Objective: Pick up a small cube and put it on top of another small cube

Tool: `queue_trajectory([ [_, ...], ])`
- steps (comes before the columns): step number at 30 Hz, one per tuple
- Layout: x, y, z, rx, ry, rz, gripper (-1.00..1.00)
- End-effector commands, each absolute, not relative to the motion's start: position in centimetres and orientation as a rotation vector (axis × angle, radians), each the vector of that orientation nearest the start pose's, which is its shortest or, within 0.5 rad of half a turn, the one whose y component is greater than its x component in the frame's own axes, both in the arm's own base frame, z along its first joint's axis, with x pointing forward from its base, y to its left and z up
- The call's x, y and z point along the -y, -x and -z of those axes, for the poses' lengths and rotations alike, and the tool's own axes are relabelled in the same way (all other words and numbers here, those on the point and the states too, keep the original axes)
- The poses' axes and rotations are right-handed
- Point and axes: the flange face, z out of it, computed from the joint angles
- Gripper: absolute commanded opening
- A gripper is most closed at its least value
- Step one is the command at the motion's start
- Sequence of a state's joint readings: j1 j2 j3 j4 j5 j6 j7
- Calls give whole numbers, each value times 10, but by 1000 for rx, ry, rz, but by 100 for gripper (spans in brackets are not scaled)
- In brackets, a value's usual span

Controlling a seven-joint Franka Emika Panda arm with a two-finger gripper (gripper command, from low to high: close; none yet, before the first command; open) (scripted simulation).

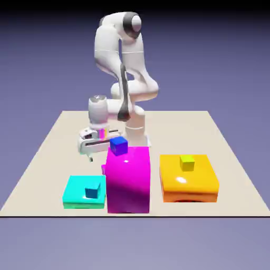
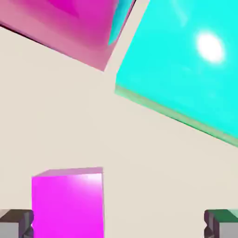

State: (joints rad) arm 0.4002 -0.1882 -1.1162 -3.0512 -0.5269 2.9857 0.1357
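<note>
- Wide open, the tool has its two fingertips well apart and nothing held between them.
- It hangs at the exterior view's left, on the far side of the blocks.
- The magenta-purple cube sits on the desk, showing between the fingertips in the hand view, much nearer one than the other; whether they touch, I cannot tell.
- In the exterior view, the tall magenta block mostly hides that cube.
- A dark blue cube shows at this block's far left corner.
- Left: low cyan block, teal-blue cube on it.
- Right: orange block, yellow-green cube on top.
</note>
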Motion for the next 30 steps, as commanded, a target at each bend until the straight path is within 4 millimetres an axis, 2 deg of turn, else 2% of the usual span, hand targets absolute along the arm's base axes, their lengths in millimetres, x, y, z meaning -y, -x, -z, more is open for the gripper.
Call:
queue_trajectory([
  [1, 139, -255, -192, -503, 3040, 124, 0],
  [7, 155, -258, -190, -525, 3136, 152, 0],
  [14, 161, -259, -173, -522, 3183, 143, 0],
  [21, 155, -259, -147, -507, 3149, 121, 0],
  [28, 137, -259, -122, -503, 3040, 124, 0],
  [29, 137, -259, -122, -503, 3040, 124, -100],
  [30, 137, -259, -122, -503, 3040, 124, -100],
])
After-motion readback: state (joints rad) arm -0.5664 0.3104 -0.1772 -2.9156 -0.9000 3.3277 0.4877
